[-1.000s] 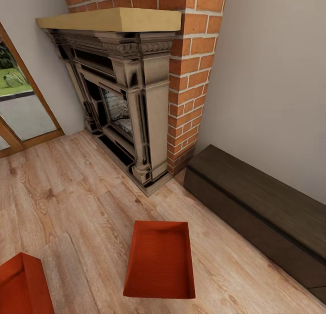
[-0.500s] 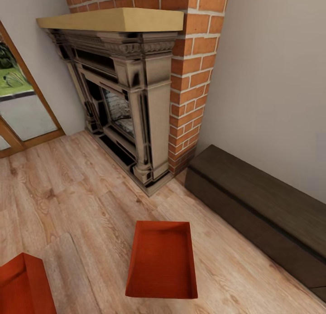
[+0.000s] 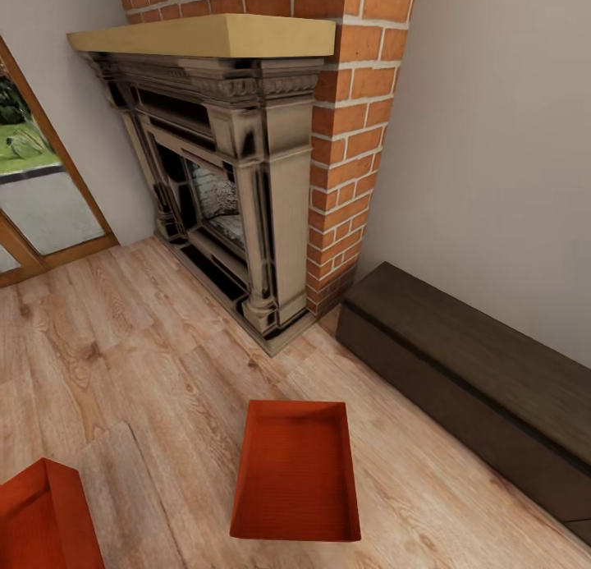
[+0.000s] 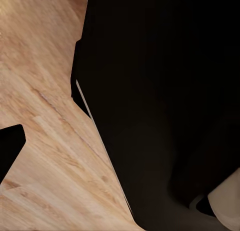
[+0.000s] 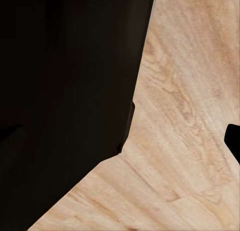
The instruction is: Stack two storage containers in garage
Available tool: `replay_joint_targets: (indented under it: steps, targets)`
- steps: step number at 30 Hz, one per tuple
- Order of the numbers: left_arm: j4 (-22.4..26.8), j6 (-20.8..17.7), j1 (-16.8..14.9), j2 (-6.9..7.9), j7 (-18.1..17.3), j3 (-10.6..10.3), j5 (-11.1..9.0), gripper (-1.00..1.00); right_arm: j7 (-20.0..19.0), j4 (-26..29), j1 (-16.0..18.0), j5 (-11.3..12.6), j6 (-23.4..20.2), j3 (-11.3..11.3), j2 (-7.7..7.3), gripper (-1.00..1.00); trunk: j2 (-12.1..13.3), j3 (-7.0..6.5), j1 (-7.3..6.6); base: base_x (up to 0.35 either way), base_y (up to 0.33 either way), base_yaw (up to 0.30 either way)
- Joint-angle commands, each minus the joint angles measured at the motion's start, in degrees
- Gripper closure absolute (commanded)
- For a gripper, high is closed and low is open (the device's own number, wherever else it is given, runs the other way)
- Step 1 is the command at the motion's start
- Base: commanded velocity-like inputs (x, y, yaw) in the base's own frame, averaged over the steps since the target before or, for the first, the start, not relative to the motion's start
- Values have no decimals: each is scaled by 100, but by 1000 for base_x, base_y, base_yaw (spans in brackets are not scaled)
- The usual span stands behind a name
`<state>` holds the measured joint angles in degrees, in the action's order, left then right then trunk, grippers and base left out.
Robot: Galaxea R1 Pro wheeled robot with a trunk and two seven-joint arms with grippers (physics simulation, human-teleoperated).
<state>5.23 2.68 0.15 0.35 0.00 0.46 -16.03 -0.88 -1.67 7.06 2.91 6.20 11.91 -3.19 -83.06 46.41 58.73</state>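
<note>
Facing brick fireplace [image 3: 246, 183]; two storage containers [image 3: 295, 470] [image 3: 41, 516] apart on wood floor [image 3: 123, 347]. Wrist views: dark shapes over planks; fingers' state untellable.

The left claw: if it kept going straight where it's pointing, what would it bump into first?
Most likely the wood-plank floor, which lies ahead in the left wrist view beside a big dark shape. How far off it is, I can't tell.

No legible text, label, brand, number or sign appears on any surface: the two storage containers [image 3: 295, 470] [image 3: 45, 516] at 6 and 8 o'clock, the brick fireplace [image 3: 246, 175] at 12 o'clock and the dark bench [image 3: 468, 380] at 4 o'clock are all unmarked.
</note>
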Motion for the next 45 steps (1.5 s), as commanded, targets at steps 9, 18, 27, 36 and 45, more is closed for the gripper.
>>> replay_joint_targets:
  steps: [9, 18, 27, 36, 45]
  targets:
    - [4, 9, -2, 0, 0, 4, -29, -100, -17, -18, 6, 41, 11, 29, -1, -100, -2, 3, 0, 0, 1, 0]
    - [894, -49, -3, 144, 89, -31, 21, -100, 2, 366, -8, 4, -60, 58, 148, -100, -2, 3, 0, 0, 0, 0]
    - [2735, -1788, -1098, 542, 413, 5, 22, -100, 540, 2204, 1543, 54, -1729, -25, 1046, -100, -2, 3, 0, 0, 0, 0]
    - [2024, -2690, -3369, 225, 924, -18, 82, -100, 1428, 2163, 2931, 62, -1188, -423, 1318, -100, -2, 3, 0, 0, 0, 0]
    - [649, -585, -3903, -657, 1522, -740, 484, -100, 1454, 1164, 3012, 37, 27, -633, 1318, -100, -2, 3, 0, 0, 0, 0]
